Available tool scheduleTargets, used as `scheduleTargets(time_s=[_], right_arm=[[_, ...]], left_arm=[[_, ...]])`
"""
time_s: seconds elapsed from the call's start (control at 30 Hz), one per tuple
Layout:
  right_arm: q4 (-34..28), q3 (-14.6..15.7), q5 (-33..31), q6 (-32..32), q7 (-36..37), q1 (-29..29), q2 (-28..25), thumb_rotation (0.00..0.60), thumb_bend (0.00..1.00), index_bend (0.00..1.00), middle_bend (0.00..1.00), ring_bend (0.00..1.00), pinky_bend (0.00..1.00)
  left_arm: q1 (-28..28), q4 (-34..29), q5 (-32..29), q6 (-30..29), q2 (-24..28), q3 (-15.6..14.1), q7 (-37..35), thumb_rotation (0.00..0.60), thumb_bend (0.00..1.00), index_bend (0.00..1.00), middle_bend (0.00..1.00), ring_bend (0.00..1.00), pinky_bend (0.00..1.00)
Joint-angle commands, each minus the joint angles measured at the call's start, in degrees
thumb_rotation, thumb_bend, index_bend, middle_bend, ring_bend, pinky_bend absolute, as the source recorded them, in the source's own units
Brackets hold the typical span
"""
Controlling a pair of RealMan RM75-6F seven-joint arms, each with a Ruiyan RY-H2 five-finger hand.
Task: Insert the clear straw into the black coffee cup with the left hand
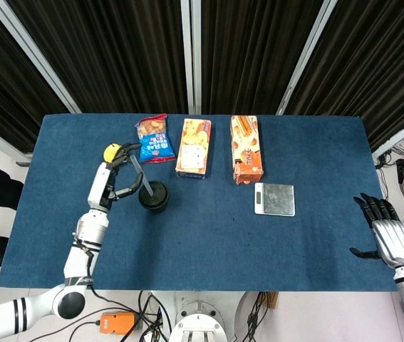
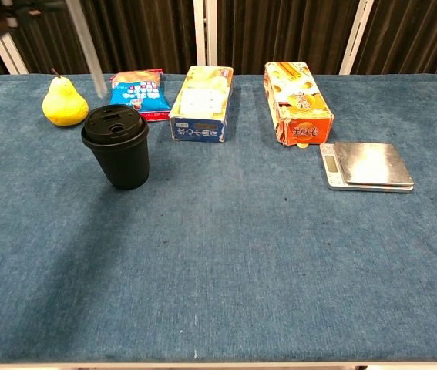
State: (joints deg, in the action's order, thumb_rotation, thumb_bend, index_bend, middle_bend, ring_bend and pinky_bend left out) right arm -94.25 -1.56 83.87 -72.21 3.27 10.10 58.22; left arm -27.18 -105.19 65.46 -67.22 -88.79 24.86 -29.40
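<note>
the left robot hand (image 1: 114, 176) pinches the clear straw (image 1: 142, 177) above the table (image 1: 316, 242), the straw tilted with its lower end over the black coffee cup (image 1: 153, 196), just left of the lid. the cup stands upright near the pear (image 2: 64, 102) and the blue snack bag (image 2: 139, 92). the right robot hand (image 1: 389, 234) hangs at the table's right edge, fingers spread, holding nothing.

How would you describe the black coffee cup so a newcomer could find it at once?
Start at the blue table and look to its left half, in front of the row of snacks. The black coffee cup stands upright there, below the yellow pear. It is the only all-black, lidded thing.
</note>
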Motion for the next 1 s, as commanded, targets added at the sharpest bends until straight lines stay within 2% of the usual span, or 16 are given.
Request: scheduleTargets(time_s=[0.03, 0.43, 1.0], right_arm=[[0.0, 0.0, -0.1, 0.1, -0.1, 0.1, 0.0, 0.600, 0.11, 0.00, 0.06, 0.00, 0.02], [0.3, 0.1, -0.5, 0.2, 0.3, 0.1, 0.2, 0.600, 0.11, 0.00, 0.06, 0.00, 0.02], [0.2, 0.1, -0.9, 0.2, 0.2, 0.1, 0.3, 0.600, 0.11, 0.00, 0.06, 0.00, 0.02]], left_arm=[[-1.2, 1.9, -0.1, -0.8, -2.5, -0.2, 0.4, 0.600, 0.41, 0.57, 0.19, 0.00, 0.00], [-1.9, 7.9, 2.1, -3.4, -7.0, -3.0, 3.6, 0.600, 0.41, 0.57, 0.19, 0.00, 0.00], [-0.9, 9.3, 3.7, -3.3, -7.8, -5.0, 1.9, 0.600, 0.41, 0.57, 0.19, 0.00, 0.00]])
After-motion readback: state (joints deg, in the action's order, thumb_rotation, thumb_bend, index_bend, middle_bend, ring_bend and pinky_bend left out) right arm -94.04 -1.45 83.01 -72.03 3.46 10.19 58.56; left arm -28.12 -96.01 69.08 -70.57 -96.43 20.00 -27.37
